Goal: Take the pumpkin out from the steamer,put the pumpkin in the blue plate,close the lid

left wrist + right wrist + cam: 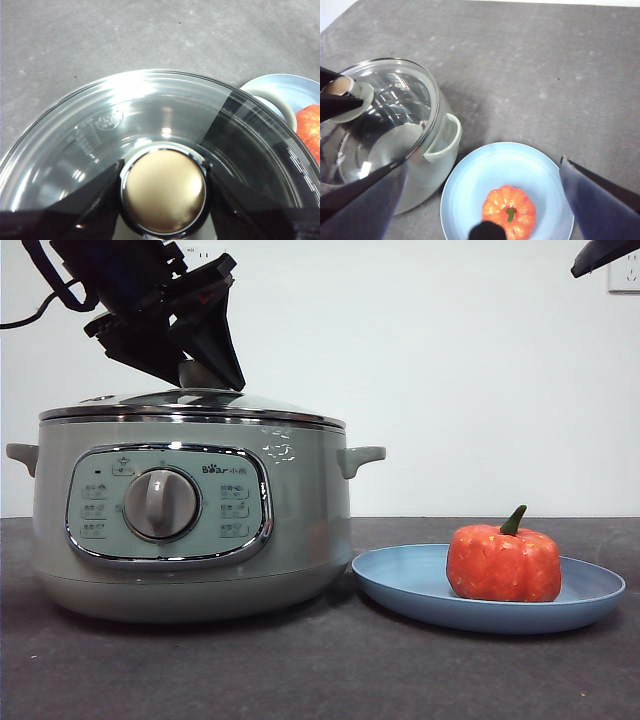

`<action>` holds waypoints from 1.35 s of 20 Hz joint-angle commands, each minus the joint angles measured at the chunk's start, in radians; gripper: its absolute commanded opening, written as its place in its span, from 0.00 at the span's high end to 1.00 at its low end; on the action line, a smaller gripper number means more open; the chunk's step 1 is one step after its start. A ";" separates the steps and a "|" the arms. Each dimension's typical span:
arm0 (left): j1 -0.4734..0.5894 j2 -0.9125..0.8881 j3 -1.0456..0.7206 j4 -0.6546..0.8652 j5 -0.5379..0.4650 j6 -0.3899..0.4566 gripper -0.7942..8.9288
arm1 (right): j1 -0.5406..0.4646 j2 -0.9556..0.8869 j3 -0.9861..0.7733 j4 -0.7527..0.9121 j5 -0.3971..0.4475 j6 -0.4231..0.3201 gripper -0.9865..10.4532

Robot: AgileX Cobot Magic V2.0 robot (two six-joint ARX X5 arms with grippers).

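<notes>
The pale green steamer [300, 520] stands at the left with the glass lid [230, 405] resting on its rim. My left gripper [212, 368] comes down from the upper left, and in the left wrist view its jaws press both sides of the lid's knob [165, 192]. The orange pumpkin [503, 562] sits upright in the blue plate [400, 585], right of the steamer. My right gripper [484, 161] is open and empty, high above the plate [485, 170] and pumpkin [509, 210]. It shows only as a black tip [605, 255] in the front view.
The dark grey table [320, 670] stretches in front of the steamer and plate. The steamer's side handle [360, 455] points toward the plate's near rim. A white wall stands behind.
</notes>
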 commanded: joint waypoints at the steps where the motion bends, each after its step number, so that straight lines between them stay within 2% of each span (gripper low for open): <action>1: -0.002 0.000 0.006 0.001 0.005 -0.009 0.44 | 0.001 0.001 -0.008 0.003 0.003 -0.001 0.47; 7: -0.002 -0.026 0.007 -0.016 0.006 -0.010 0.43 | 0.001 0.001 -0.008 0.002 0.002 -0.002 0.47; 10: -0.003 -0.079 0.038 -0.159 0.010 -0.010 0.46 | 0.002 0.001 -0.008 -0.001 0.002 -0.006 0.48; 11: -0.003 -0.101 0.055 -0.224 0.012 -0.010 0.57 | 0.002 0.001 -0.008 -0.001 0.002 -0.019 0.48; 12: -0.003 -0.123 0.066 -0.273 0.019 -0.002 0.76 | 0.002 0.001 -0.008 0.000 0.002 -0.039 0.53; 13: -0.003 -0.156 0.070 -0.298 0.036 0.002 0.93 | 0.002 0.001 -0.008 0.005 0.003 -0.063 0.66; 15: -0.003 -0.225 0.070 -0.299 0.036 0.002 0.93 | 0.002 0.001 -0.008 0.029 0.003 -0.102 0.91; 18: -0.003 -0.332 0.060 -0.303 0.031 0.006 0.93 | 0.002 -0.025 -0.019 0.059 0.011 -0.118 0.92; 20: -0.003 -0.415 0.003 -0.288 0.001 0.032 0.93 | 0.003 -0.084 -0.076 0.114 0.046 -0.126 0.92; 24: -0.002 -0.657 -0.260 -0.167 -0.094 0.009 0.93 | 0.003 -0.288 -0.300 0.259 0.107 -0.124 0.92; 27: -0.002 -0.807 -0.426 -0.088 -0.130 -0.004 0.93 | 0.003 -0.419 -0.406 0.280 0.148 -0.113 0.92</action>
